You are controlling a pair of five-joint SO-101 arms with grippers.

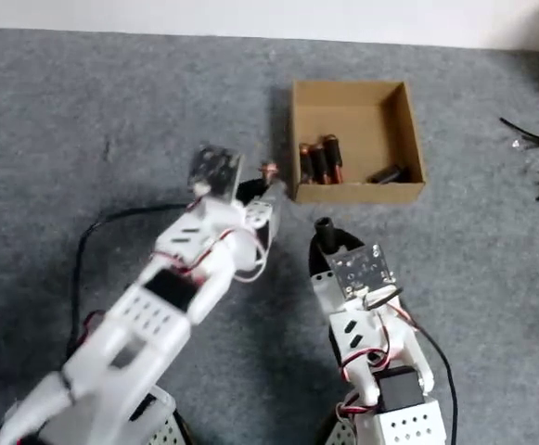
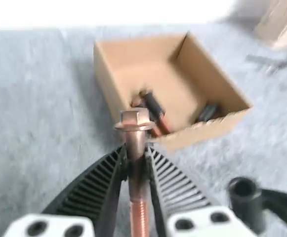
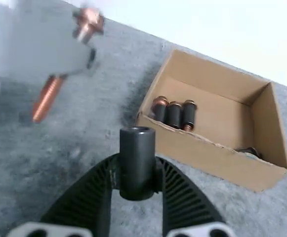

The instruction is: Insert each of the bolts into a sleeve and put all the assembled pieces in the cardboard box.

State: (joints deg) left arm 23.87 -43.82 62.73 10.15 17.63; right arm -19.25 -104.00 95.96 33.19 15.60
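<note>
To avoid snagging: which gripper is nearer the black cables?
Right. The right gripper is just before the box, the cables off to its right; the left gripper is beside the box's left wall, farther from them.

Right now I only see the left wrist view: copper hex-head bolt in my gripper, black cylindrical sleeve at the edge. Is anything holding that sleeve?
Observer: Yes, the right gripper is shut on the black cylindrical sleeve.
Operator: Finished pieces in the brown cardboard box?
Observer: Three assembled pieces lie side by side against the brown cardboard box near wall; a fourth dark piece lies apart from them.
Operator: Bolt lined up over the sleeve?
Observer: No. From the high view the copper hex-head bolt is beside the box's corner, apart from the sleeve.
</note>
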